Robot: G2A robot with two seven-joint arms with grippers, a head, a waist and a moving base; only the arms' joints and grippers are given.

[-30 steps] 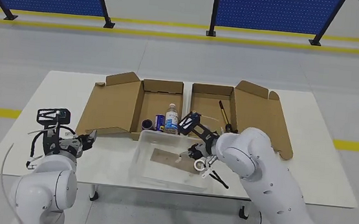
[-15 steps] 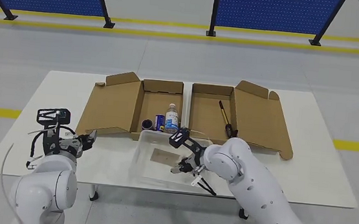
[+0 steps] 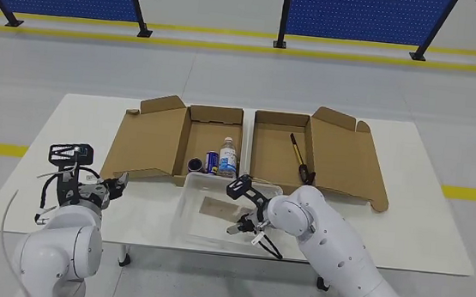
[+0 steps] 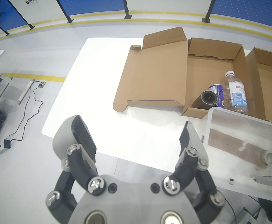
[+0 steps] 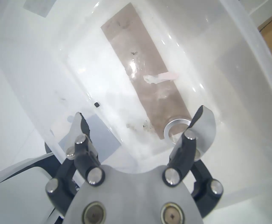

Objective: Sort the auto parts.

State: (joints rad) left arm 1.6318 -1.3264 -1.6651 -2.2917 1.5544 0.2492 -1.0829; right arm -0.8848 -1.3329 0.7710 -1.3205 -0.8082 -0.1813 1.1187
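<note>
My right gripper [image 5: 141,123] is open, low inside a clear plastic bin [image 5: 233,63]. A silver metal ring [image 5: 176,129] lies on the bin floor, right against the inside of one fingertip [image 5: 201,118]. It rests on the end of a brown strip [image 5: 144,70]. A small whitish piece [image 5: 161,78] and a tiny black bit [image 5: 97,104] also lie in the bin. In the top view the right gripper [image 3: 245,228] is over the bin's [image 3: 191,187] near right part. My left gripper [image 4: 136,131] is open and holds nothing, above the table's near left part [image 3: 100,191].
Two open cardboard boxes stand behind the bin. The left box [image 3: 208,141] holds a plastic bottle [image 4: 235,93], a blue can [image 4: 215,93] and a dark cylinder [image 4: 207,98]. The right box [image 3: 277,148] holds a long-handled tool [image 3: 297,158]. A thin black cable hangs from my right gripper near the table's front edge.
My right gripper has moved left from the bin's right rim into the bin and sunk toward its floor. The left arm has stayed still.
</note>
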